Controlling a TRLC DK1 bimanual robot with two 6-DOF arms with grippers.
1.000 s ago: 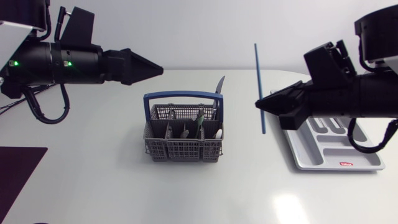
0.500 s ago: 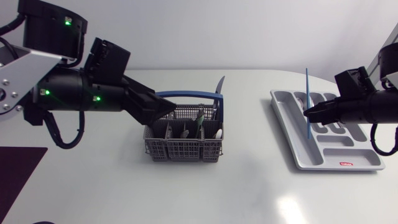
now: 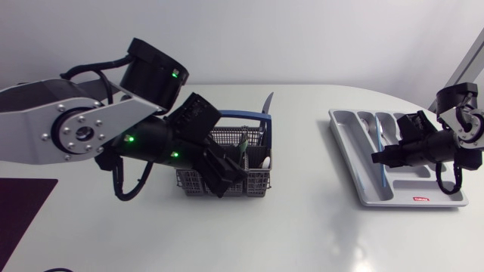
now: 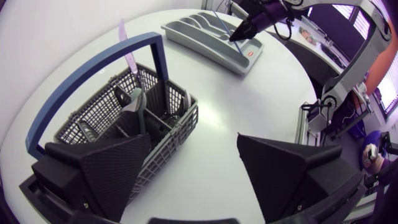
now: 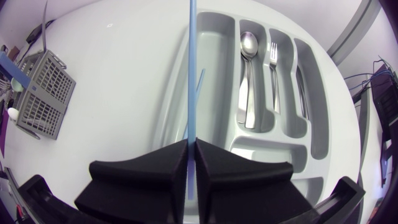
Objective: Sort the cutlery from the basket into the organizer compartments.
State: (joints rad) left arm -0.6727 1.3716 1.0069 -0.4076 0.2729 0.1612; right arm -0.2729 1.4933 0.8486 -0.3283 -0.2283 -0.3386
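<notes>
A grey cutlery basket [image 3: 257, 183] with a blue handle [image 3: 243, 115] stands mid-table, holding a knife [image 3: 267, 101] and several other pieces. My left gripper [image 3: 224, 180] hangs open over the basket's front left part. In the left wrist view its fingers [image 4: 106, 174] straddle the basket's [image 4: 158, 134] near corner, touching no cutlery. My right gripper [image 3: 376, 157] is shut on a thin blue stick [image 3: 381, 168]. It holds the stick [image 5: 191, 68] above the long outer compartment of the grey organizer [image 5: 217, 37]. A spoon [image 5: 247, 46] and a fork [image 5: 272, 56] lie in the organizer's narrow slots.
The organizer [image 3: 363, 193] lies at the table's right side, close to the edge. A dark mat [image 3: 23, 204] covers the front left corner. Bare tabletop separates the basket and the organizer.
My left arm swung down from high at the left onto the basket. My right gripper carried the blue stick to the right and lowered it over the organizer, tilting it from upright to nearly flat.
</notes>
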